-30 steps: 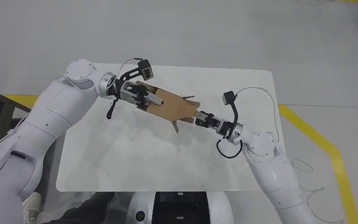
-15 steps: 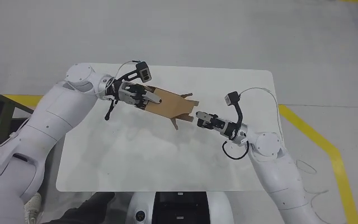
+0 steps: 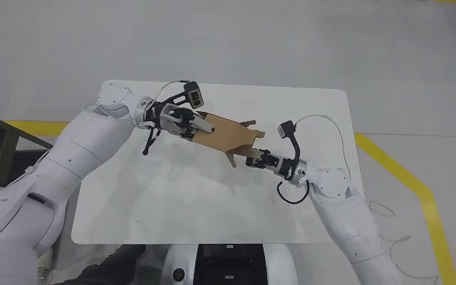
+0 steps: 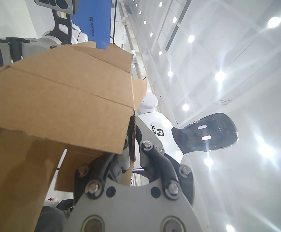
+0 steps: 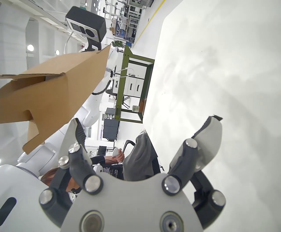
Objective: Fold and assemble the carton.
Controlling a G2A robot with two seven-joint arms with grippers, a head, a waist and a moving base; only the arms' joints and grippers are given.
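Carton point(image 3: 224, 134) in left claw point(image 3: 199, 125) — right claw point(image 3: 251, 159) beside

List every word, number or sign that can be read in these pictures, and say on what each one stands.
On the blue panel: a dark logo and one brand word, which I do not quote.
On the yellow sticker of the camera bracket: print too small to read.
On the carton: no print visible.
On the table: no print visible.
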